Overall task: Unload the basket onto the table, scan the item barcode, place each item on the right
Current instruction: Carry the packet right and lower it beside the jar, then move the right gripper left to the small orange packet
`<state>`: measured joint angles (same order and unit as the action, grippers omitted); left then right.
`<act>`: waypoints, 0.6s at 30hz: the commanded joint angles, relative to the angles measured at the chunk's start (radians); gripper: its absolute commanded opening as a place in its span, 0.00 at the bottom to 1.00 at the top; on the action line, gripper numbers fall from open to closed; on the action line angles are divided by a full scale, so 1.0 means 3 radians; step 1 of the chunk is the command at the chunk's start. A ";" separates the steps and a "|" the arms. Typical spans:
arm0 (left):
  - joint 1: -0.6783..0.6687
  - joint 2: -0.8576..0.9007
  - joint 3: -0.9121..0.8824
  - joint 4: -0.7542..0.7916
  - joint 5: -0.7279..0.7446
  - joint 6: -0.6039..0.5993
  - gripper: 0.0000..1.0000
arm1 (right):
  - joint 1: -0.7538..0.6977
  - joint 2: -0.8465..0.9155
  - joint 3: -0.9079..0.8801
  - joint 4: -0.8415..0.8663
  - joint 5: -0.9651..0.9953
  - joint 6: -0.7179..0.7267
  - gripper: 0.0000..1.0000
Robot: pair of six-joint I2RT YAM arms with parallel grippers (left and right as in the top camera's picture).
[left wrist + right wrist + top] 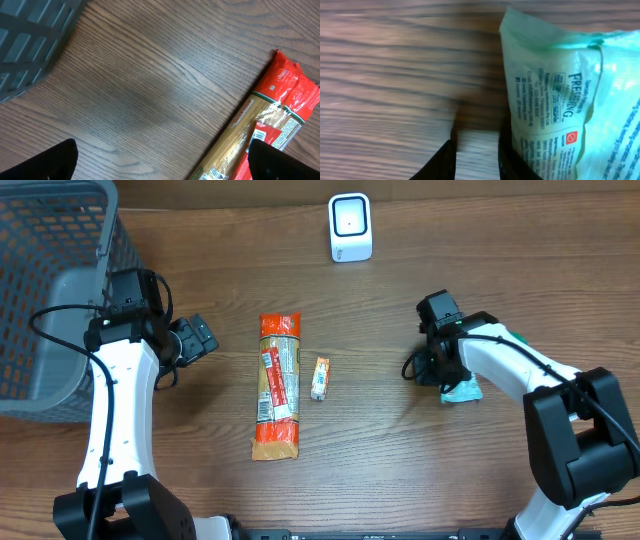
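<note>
Our right pincer (476,146) stands nearly closed, the green packet (560,100) just beside its finger; whether it grips, we cannot tell. We should seat the packet's edge squarely before lifting. Meanwhile our left pincer (162,155) gapes wide, empty.

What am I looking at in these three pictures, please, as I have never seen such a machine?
A robot's left arm and right arm stand at a table. One picture looks down from above; two come from wrist cameras. On the table lie a spaghetti pack, a small packet beside it, a white scanner and a grey basket. The left claw is open and empty. The right claw is low beside a green packet; whether it grips it, I cannot tell.
</note>
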<state>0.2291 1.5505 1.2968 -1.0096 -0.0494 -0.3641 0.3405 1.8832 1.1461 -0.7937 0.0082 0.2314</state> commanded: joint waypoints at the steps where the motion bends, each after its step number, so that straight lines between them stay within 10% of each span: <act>1: -0.0001 -0.0004 0.0004 0.0000 -0.0020 -0.0022 1.00 | -0.0139 0.0013 -0.0083 -0.0060 0.0211 -0.0020 0.29; 18: -0.0001 -0.0004 0.0004 0.0000 -0.0020 -0.0022 1.00 | -0.0468 0.0013 0.0379 -0.0643 0.0122 -0.0243 0.37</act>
<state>0.2291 1.5505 1.2968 -1.0096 -0.0494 -0.3641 0.1959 1.8832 1.2163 -0.9817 0.0559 0.1719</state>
